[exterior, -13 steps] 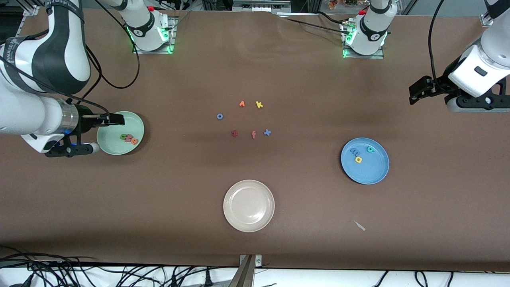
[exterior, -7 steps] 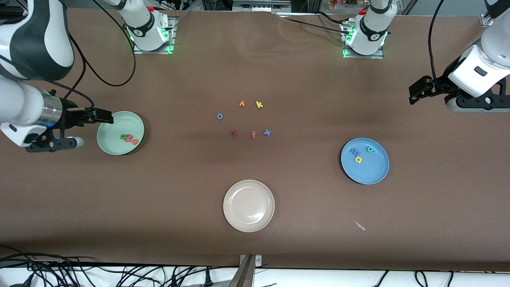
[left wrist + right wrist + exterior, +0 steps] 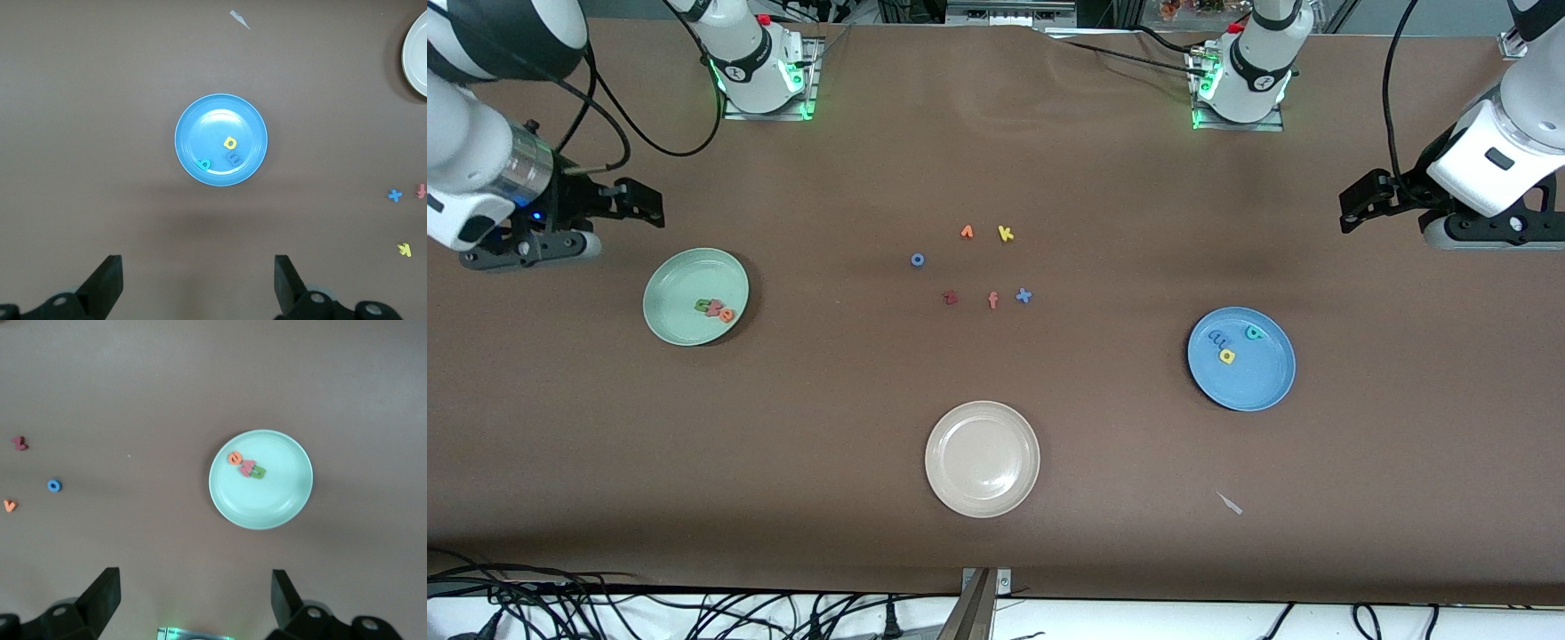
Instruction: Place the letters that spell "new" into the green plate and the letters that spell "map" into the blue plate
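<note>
The green plate [image 3: 667, 276] lies toward the right arm's end and holds the green n [image 3: 702, 305], the salmon w [image 3: 713, 310] and the orange e [image 3: 727, 315]. In the right wrist view the plate [image 3: 267, 507] shows under the open, empty right gripper [image 3: 195, 593]. That gripper [image 3: 649, 204] hangs over bare table beside the plate. The blue plate [image 3: 1254, 382] holds the blue m [image 3: 1217, 338], yellow a [image 3: 1227, 356] and teal p [image 3: 1254, 333]. My left gripper [image 3: 1352, 209] waits open and empty over bare table near the blue plate [image 3: 200, 127].
An empty beige plate [image 3: 983, 458] sits nearest the front camera. Mid-table lie loose letters: an orange one [image 3: 967, 232], yellow k [image 3: 1006, 234], blue o [image 3: 917, 260], dark red z [image 3: 950, 298], salmon f [image 3: 992, 300], blue x [image 3: 1024, 296]. A white scrap [image 3: 1230, 503] lies near the blue plate.
My right gripper has drawn back from over the green plate's edge and now hangs clear of it, over bare table. The left arm and all letters have stayed put.
</note>
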